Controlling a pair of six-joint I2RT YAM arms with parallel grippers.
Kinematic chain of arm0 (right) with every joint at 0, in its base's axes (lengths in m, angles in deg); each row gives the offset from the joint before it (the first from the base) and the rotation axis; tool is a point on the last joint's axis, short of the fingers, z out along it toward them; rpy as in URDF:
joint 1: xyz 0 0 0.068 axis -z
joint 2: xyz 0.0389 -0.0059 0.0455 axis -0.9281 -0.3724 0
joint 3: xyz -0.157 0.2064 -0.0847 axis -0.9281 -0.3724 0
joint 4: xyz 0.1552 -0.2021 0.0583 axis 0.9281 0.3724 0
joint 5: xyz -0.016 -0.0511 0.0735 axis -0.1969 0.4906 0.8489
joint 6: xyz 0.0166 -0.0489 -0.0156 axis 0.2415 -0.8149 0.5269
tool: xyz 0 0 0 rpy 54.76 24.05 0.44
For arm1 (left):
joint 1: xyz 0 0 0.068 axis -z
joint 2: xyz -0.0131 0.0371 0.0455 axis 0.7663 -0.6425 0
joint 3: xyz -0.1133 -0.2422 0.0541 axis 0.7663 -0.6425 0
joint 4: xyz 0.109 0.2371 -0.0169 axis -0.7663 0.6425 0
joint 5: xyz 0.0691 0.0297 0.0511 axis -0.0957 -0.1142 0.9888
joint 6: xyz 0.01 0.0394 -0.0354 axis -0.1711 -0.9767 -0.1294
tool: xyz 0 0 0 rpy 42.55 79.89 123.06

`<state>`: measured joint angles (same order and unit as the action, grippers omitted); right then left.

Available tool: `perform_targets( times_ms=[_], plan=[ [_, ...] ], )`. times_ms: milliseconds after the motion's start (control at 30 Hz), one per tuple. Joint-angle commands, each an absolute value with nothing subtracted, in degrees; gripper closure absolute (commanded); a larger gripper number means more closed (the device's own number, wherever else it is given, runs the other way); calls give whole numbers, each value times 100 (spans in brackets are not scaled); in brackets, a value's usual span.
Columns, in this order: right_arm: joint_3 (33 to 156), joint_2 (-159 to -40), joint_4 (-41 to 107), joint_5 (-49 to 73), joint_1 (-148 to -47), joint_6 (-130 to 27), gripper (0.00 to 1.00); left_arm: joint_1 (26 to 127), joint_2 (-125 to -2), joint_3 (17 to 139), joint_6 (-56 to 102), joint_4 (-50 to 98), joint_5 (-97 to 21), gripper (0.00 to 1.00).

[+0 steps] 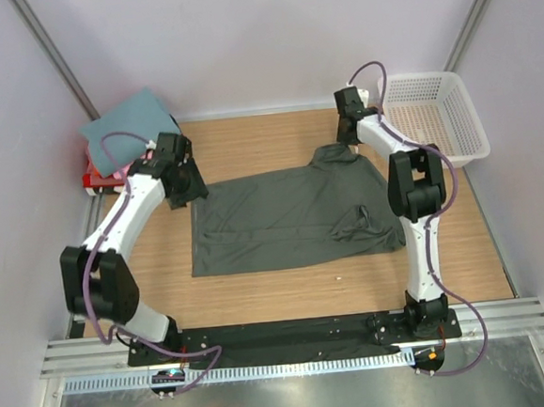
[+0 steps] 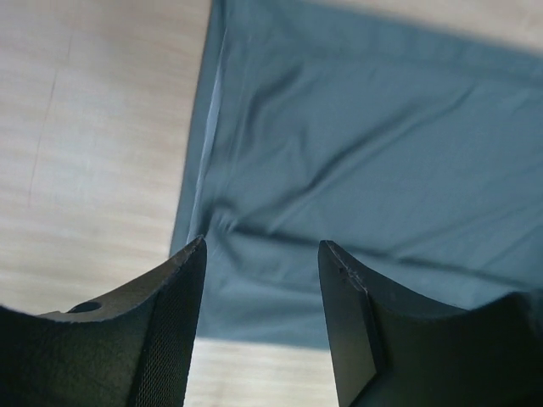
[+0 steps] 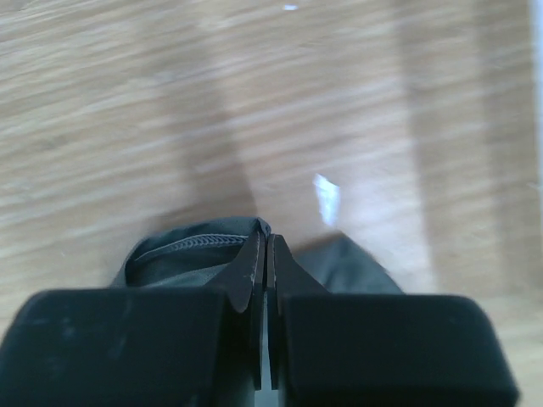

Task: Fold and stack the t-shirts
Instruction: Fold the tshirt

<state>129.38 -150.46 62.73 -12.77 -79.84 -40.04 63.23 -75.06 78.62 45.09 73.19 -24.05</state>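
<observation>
The right gripper is closest in its own wrist view. Its two jaws are pressed together with almost no gap, and a stitched edge of the dark grey-green t-shirt is pinched between them. In the top view this edge is the far right end of the shirt, raised a little above the table.

The left gripper has its jaws wide apart and holds nothing. It hangs just over the far left corner of the shirt, with the cloth below and ahead of the fingers. The tips do not touch the cloth.

The shirt lies spread flat in the middle of the table, with its long axis from left to right, between the two arms. So each gripper is at one end of the far edge. I judge that the left one must close on its corner before the far edge can be brought toward the near edge.

The stack of folded t-shirts is in the far left corner, nearer to the left arm.
</observation>
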Motion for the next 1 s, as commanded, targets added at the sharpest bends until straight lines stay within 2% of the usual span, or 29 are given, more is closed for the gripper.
perform_targets(
  times_ms=[0,267,533,667,967],
  plan=[
    [12276,-14098,5781,-1567,-7737,-4103,99,6400,-8193,8775,4675,7037,-1801,43],
    [11950,-13948,5710,-1224,-7640,-4094,99,6391,-10574,10814,4658,7687,-1035,45],
    [11844,-13834,5649,-1030,-7631,-4076,99,6285,-11648,11843,4473,7652,-1061,49],
    [11835,-13825,5649,-1004,-7640,-4068,99,6215,-11834,11871,4517,7688,-955,53],
    [11800,-13869,5631,-925,-7640,-4041,99,6171,-12071,11791,4561,7486,-1060,56]
  ],
)
